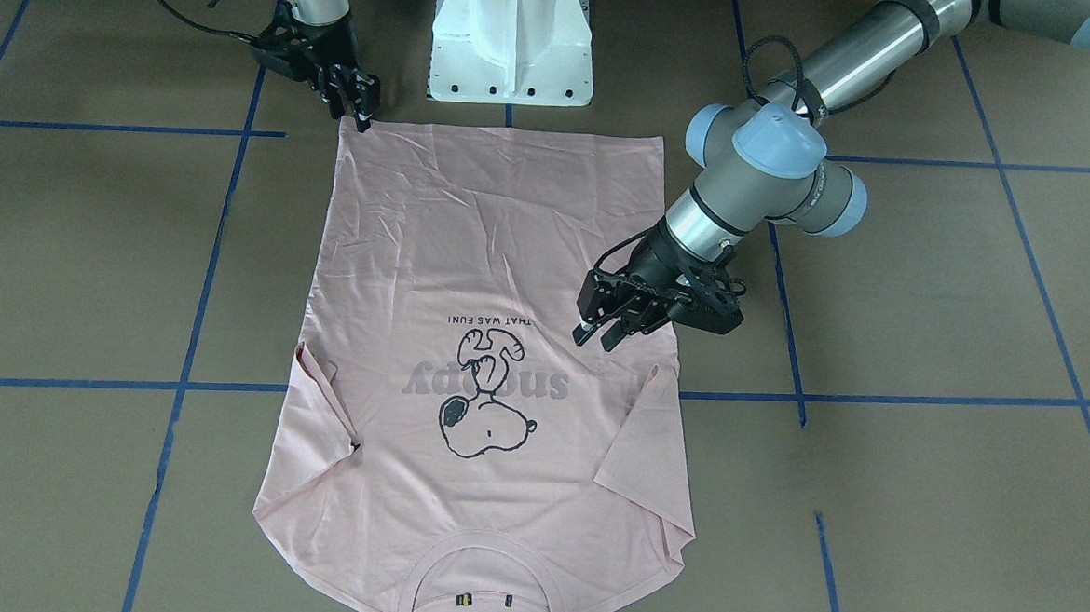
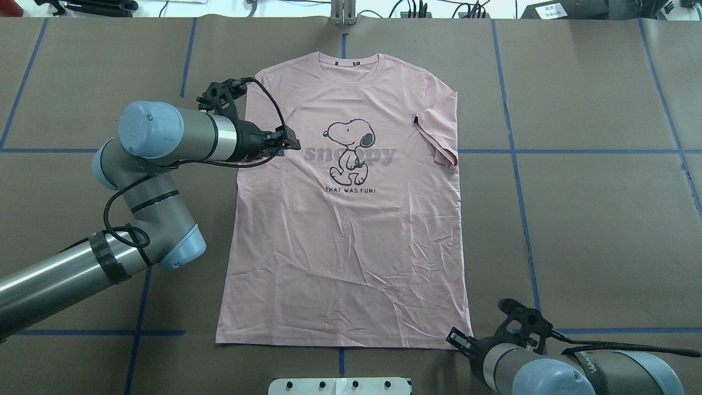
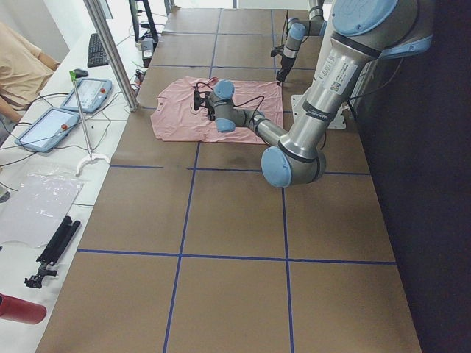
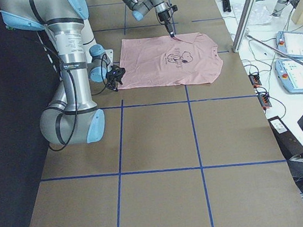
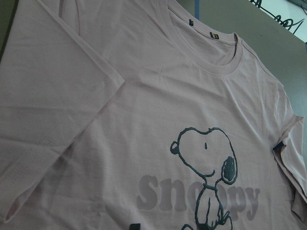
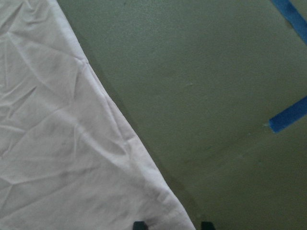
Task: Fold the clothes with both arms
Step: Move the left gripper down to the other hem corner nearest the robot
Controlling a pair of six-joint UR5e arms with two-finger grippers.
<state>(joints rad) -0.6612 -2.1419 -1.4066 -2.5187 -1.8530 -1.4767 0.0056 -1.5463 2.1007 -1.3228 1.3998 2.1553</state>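
Observation:
The pale pink T-shirt (image 1: 473,246) (image 2: 351,247) lies flat, print up, with its collar at the table's far side and its hem near the robot's base. Both sleeves are folded in over the body. My left gripper (image 1: 598,335) (image 2: 293,145) hovers open over the shirt's left side, beside the dog print (image 5: 206,158), with nothing between its fingers. My right gripper (image 1: 357,114) (image 2: 455,337) is open at the hem's right corner. In the right wrist view its fingertips (image 6: 140,224) stand on either side of the shirt's edge (image 6: 129,143).
The white pedestal base (image 1: 512,43) stands just behind the hem. Blue tape lines (image 2: 515,164) cross the brown table cover. Along the far side a bench holds teach pendants (image 3: 51,125), and a person (image 3: 18,70) sits there.

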